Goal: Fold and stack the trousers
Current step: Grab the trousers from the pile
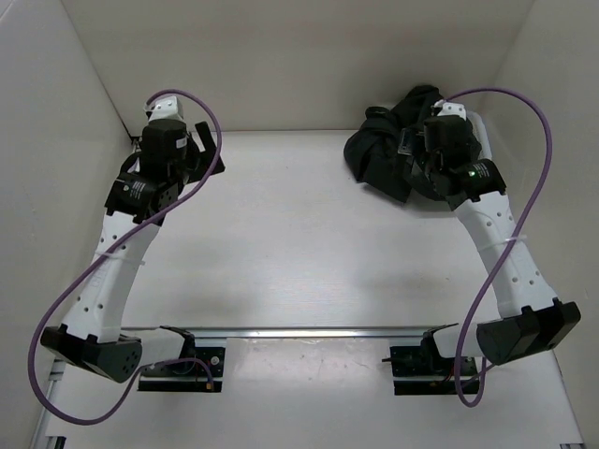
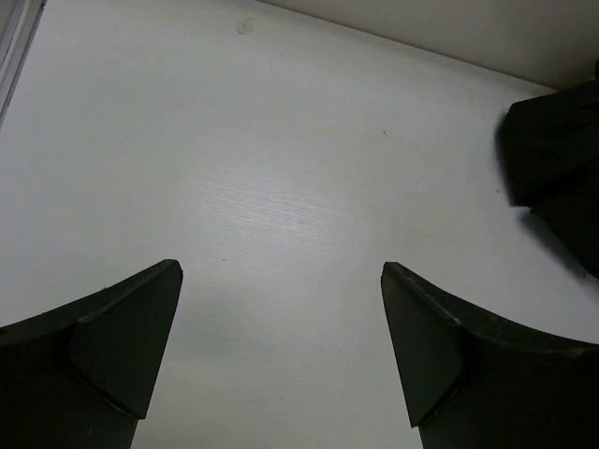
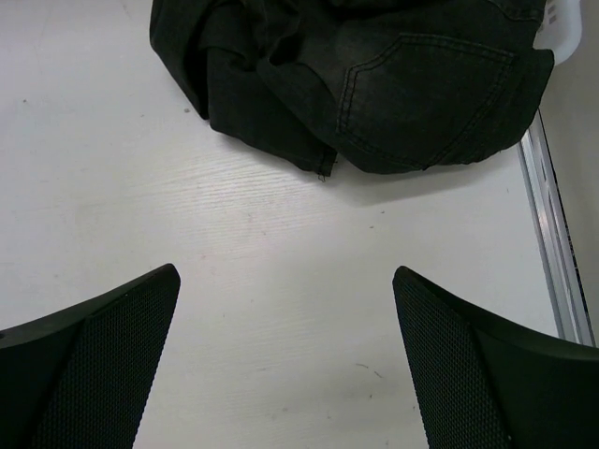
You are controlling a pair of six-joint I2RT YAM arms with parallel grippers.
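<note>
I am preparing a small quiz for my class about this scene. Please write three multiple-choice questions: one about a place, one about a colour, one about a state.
1. Where on the table do the trousers lie?
A. Far right corner
B. Far left corner
C. Near edge, between the arm bases

2. What colour are the trousers?
A. White
B. Red
C. Black

3. How is the right gripper?
A. Shut on the trousers
B. Open, holding nothing
C. Shut, holding nothing

Answers:
1 A: the top view shows the heap at the far right, by the back wall.
2 C: the cloth is black in the top and right wrist views.
3 B: the right wrist view shows the fingers apart with bare table between them.
</note>
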